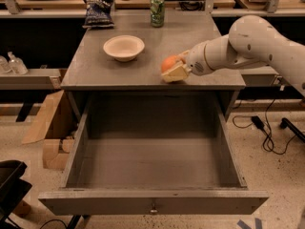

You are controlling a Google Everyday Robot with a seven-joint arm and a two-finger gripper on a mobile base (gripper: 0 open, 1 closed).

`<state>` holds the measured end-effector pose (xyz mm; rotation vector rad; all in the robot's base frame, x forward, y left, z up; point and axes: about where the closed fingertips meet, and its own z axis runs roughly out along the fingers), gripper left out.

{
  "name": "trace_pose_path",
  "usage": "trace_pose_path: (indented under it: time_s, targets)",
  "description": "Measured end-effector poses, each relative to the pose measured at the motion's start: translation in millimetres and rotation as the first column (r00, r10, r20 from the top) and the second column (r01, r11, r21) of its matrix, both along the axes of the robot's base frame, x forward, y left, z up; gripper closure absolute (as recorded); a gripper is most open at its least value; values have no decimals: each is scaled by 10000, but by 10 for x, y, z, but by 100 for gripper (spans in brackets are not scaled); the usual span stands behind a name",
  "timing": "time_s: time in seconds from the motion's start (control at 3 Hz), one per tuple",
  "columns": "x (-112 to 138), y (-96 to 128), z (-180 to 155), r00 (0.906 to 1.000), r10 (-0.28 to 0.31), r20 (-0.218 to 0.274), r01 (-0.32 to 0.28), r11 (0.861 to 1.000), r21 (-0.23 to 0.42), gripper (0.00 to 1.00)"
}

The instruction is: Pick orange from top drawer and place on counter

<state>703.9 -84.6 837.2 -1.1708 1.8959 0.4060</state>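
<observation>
Orange (pixel 167 62) pinched across its middle by gripper (pixel 174 71), low over counter (pixel 157 44) front edge. Likely light, firm, roll-prone; release gently.

1. Cream bowl (pixel 124 47) on the worktop (pixel 119 75), left of the claw (pixel 170 69).
2. Green can (pixel 157 11) and dark snack bag (pixel 98 12) near its back edge.
3. Cardboard (pixel 47 128) on the floor, left.
4. Black cables (pixel 267 132), right.

There is one orange (pixel 167 61), clasped by the one gripper (pixel 171 70) just right of the frame's centre, one counter (pixel 138 73), one top drawer (pixel 152 163) in the lower half, one cream bowl (pixel 124 47), one green can (pixel 157 11), one dark snack bag (pixel 98 12) at upper left, and two clear bottles (pixel 12 63) at the left edge.
</observation>
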Motion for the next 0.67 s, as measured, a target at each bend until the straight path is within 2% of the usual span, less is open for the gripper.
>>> trace_pose_path:
  time_s: [0.33, 0.67]
  targets:
    - [25, -20, 18, 9999, -104, 53, 104, 9999, 7, 100]
    - [247, -215, 110, 9929, -1062, 541, 1058, 9943, 97, 100]
